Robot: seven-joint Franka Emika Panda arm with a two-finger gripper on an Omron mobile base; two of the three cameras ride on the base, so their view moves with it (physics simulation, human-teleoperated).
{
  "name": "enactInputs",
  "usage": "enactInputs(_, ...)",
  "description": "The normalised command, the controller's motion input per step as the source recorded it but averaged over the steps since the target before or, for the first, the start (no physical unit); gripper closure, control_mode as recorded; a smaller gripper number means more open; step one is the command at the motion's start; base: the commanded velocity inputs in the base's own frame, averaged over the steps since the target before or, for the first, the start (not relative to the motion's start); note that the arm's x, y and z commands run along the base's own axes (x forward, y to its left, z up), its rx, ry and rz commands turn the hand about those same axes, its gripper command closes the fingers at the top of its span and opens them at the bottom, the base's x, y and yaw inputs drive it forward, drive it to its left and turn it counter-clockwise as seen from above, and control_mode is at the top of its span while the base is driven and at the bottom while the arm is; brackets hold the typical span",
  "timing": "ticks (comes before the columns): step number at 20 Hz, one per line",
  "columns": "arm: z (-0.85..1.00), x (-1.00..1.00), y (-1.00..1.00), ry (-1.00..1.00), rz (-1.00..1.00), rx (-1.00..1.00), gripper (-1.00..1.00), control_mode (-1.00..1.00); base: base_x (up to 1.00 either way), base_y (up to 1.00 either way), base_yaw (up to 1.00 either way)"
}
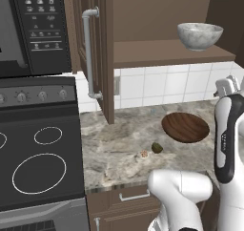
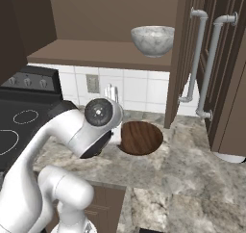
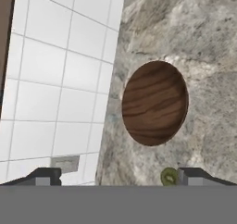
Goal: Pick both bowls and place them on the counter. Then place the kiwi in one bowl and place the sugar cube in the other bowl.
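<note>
The dark brown wooden bowl (image 1: 185, 127) (image 2: 140, 137) (image 3: 155, 102) lies empty on the marbled counter (image 1: 119, 144) near the tiled wall. The grey-white marbled bowl (image 1: 200, 36) (image 2: 153, 40) stands on the open cabinet's shelf (image 1: 167, 53) above. In front of the wooden bowl, on the counter, lie the kiwi (image 1: 157, 147) (image 3: 169, 176) and, to its left, the tiny sugar cube (image 1: 144, 154). My gripper (image 3: 118, 177) hangs open above the counter beside the wooden bowl, holding nothing. Its fingertips (image 3: 194, 176) stand wide apart, one of them next to the kiwi in the hand view.
The cabinet door (image 1: 102, 53) stands open, with a long grey handle (image 1: 88, 53), left of the shelf. A black stovetop (image 1: 38, 153) adjoins the counter on the left. More cabinet doors with handles (image 2: 206, 63) stand at the right. White tiles (image 3: 55, 79) back the counter.
</note>
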Motion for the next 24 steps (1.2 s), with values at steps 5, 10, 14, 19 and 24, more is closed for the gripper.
enactInputs(5,0.59,-0.20,0.00,0.00,-0.04,0.00,-1.00,-1.00,0.00,0.00,0.00)
enactInputs(10,0.53,-0.14,0.00,0.00,-0.10,0.00,-1.00,-1.00,0.00,0.00,0.00)
enactInputs(14,0.55,-0.11,0.00,0.00,-0.12,0.00,-1.00,-1.00,0.00,0.00,0.00)
enactInputs(19,0.55,-0.09,0.00,0.00,-0.13,0.00,-1.00,-1.00,0.00,0.00,0.00)
enactInputs(24,0.48,-0.05,-0.02,0.00,-0.09,0.00,-1.00,-1.00,0.00,0.00,0.00)
